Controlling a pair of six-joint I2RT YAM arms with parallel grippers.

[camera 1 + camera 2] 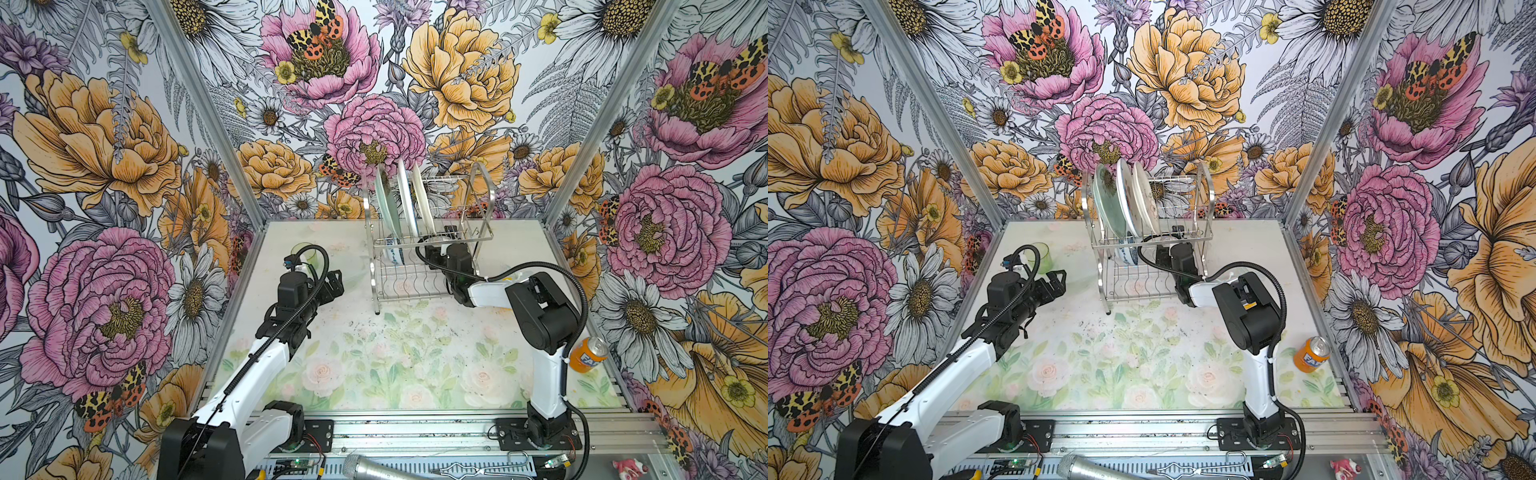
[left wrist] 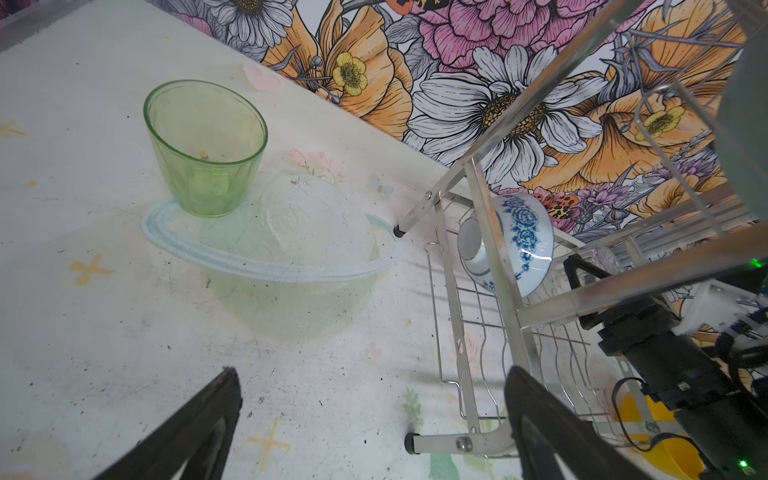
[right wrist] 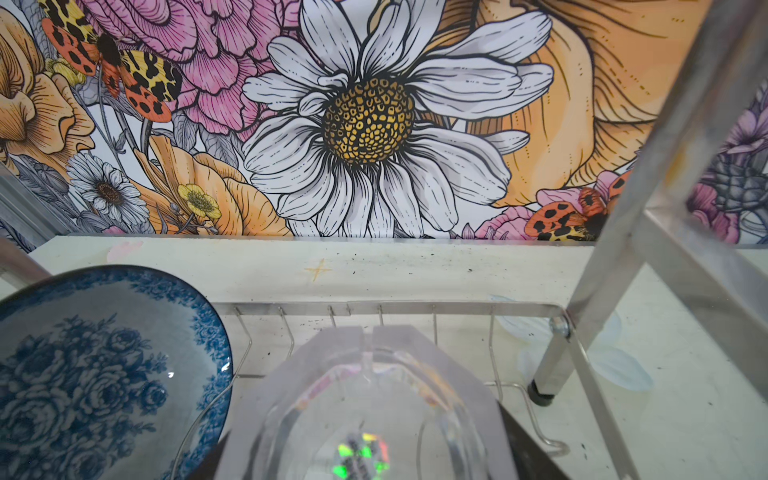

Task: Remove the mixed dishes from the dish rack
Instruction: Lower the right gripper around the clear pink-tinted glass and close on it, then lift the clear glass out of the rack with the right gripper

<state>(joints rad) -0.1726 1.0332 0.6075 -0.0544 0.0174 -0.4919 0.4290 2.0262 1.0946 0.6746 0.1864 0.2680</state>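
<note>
Currently out of the rack: translucent green tumbler (image 2: 205, 145), upright on the table (image 1: 374, 353), far left, well apart from the dish rack (image 1: 482, 183).

In the rack, upper tier, left end: pale green plate (image 1: 386, 203), white plate (image 1: 407, 199), cream plate (image 1: 424, 199), all on edge.

Lower tier: blue-and-white bowl (image 3: 95, 374), tipped on its side at left; clear tumbler (image 3: 365, 374) just right of it.

Yellow bowl (image 2: 673, 457): partly seen under the right arm; on rack or table, cannot tell.

Progress, by estimate: early, one piece clearly out and most left.

Right gripper (image 3: 365, 449): inside the lower tier, jaws part-closed against both sides of the clear tumbler, apparently gripping it.

Left gripper (image 1: 334, 286): jaws wide apart, empty, hovering over the table left of the rack.
</note>
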